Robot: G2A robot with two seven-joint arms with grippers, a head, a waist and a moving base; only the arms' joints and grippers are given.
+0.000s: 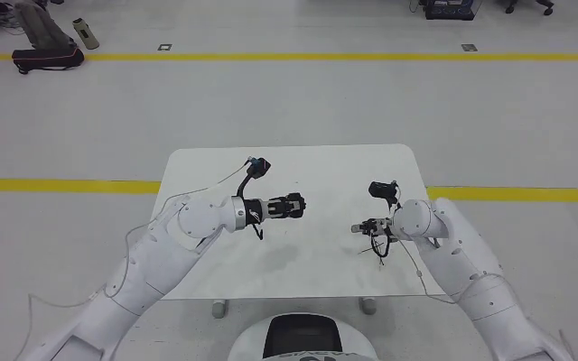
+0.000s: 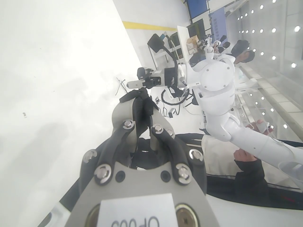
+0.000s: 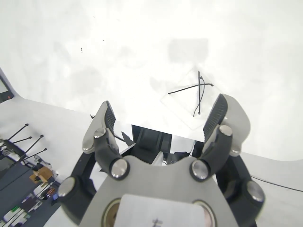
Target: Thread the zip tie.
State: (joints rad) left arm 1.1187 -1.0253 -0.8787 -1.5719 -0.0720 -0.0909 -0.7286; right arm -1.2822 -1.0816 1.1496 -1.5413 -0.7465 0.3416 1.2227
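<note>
Black zip ties (image 3: 199, 90) lie crossed over one another on a clear plastic sheet (image 3: 180, 106) on the white table (image 1: 343, 171). My right gripper (image 3: 163, 106) hovers just above and short of them, open, with nothing between its ribbed fingers (image 3: 219, 112). In the top view the right gripper (image 1: 361, 227) is at the table's right side. My left gripper (image 2: 142, 95) is held above the middle of the table, shut, with nothing visible between its black pads; in the top view the left gripper (image 1: 294, 205) points toward the right one. From the left wrist the zip ties (image 2: 121, 84) show just below the right gripper (image 2: 132, 84).
A small dark speck (image 3: 81, 50) lies on the table away from the ties. The table's near edge runs close behind the right gripper. Bare tabletop stretches between the two arms and toward the far edge.
</note>
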